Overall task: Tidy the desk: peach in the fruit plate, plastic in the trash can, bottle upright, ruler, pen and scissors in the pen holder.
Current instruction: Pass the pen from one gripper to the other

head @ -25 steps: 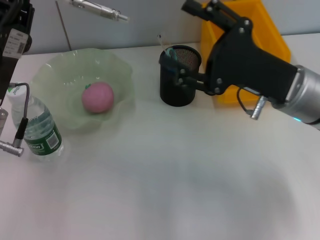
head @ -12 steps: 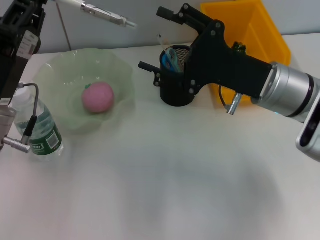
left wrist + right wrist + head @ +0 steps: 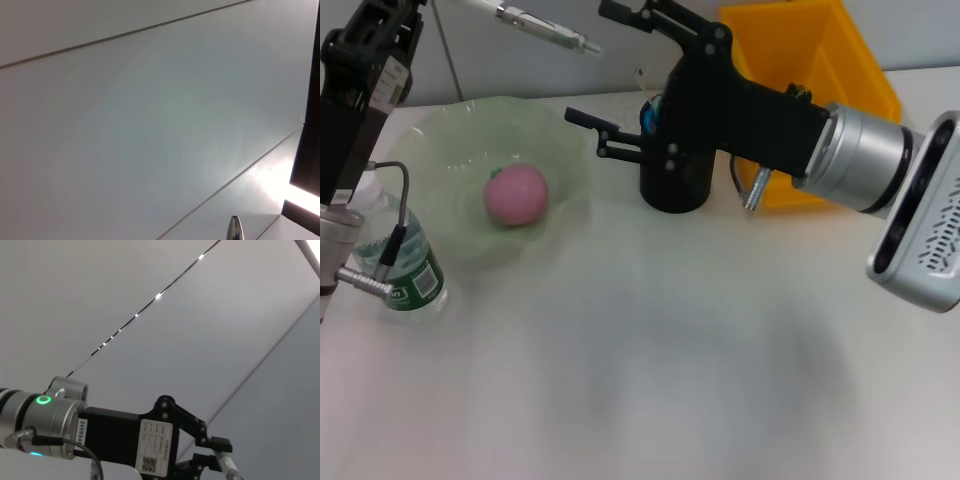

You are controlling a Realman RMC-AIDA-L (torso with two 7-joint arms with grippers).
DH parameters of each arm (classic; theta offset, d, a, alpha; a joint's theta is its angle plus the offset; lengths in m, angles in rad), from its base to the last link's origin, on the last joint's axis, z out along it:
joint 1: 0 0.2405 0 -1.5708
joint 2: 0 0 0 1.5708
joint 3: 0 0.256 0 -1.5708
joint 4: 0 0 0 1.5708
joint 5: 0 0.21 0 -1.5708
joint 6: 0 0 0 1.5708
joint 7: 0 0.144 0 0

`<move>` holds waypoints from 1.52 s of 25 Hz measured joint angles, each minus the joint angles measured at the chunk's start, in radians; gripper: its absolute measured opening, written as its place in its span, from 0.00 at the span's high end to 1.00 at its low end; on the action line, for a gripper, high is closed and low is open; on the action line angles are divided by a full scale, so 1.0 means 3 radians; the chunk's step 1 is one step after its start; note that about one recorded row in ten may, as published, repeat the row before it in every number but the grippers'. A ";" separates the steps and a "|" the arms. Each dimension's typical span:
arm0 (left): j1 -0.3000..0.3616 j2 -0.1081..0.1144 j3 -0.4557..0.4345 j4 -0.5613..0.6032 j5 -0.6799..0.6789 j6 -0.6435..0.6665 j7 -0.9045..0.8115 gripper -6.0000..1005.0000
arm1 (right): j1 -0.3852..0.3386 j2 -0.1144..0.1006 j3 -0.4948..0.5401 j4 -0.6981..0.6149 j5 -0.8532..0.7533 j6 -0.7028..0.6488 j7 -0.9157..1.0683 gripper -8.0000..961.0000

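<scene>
The front of the white table [image 3: 650,390] lies free for a gripper to pass. Along the back, the green fruit plate [image 3: 440,135], the upright bottle [image 3: 400,262], the black pen holder [image 3: 672,185] and the yellow bin [image 3: 820,60] block the way, with the right arm [image 3: 760,110] stretched above the pen holder.

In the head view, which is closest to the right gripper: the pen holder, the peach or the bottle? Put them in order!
Measured from the right gripper:
1. Pen holder, just beside it toward the robot's right.
2. Peach, in the green plate on the left.
3. Bottle, at the far left edge.
</scene>
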 joint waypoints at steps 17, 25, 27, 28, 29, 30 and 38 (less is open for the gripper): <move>0.0033 0.0000 0.0021 0.0050 -0.0004 -0.0059 0.0004 0.85 | 0.0148 0.0000 -0.0010 0.0092 0.0099 0.0061 -0.0106 0.18; 0.0036 0.0000 0.0026 0.0069 -0.0004 -0.0060 -0.0007 0.85 | 0.0164 0.0000 -0.0028 0.0098 0.0099 0.0093 -0.0108 0.21; 0.0036 0.0000 0.0030 0.0069 -0.0004 -0.0062 -0.0022 0.85 | 0.0168 0.0000 -0.0028 0.0098 0.0099 0.0092 -0.0108 0.22; 0.0036 0.0000 0.0033 0.0069 -0.0004 -0.0062 -0.0026 0.85 | 0.0171 0.0000 -0.0029 0.0098 0.0099 0.0091 -0.0109 0.22; 0.0036 0.0000 0.0033 0.0069 -0.0004 -0.0062 -0.0026 0.85 | 0.0174 0.0000 -0.0028 0.0098 0.0099 0.0091 -0.0109 0.23; 0.0036 0.0000 0.0036 0.0069 -0.0004 -0.0062 -0.0032 0.85 | 0.0176 0.0000 -0.0028 0.0098 0.0099 0.0091 -0.0109 0.24; 0.0040 0.0000 0.0035 0.0068 -0.0004 -0.0062 -0.0045 0.85 | 0.0193 0.0000 -0.0027 0.0112 0.0174 0.0093 -0.0109 0.54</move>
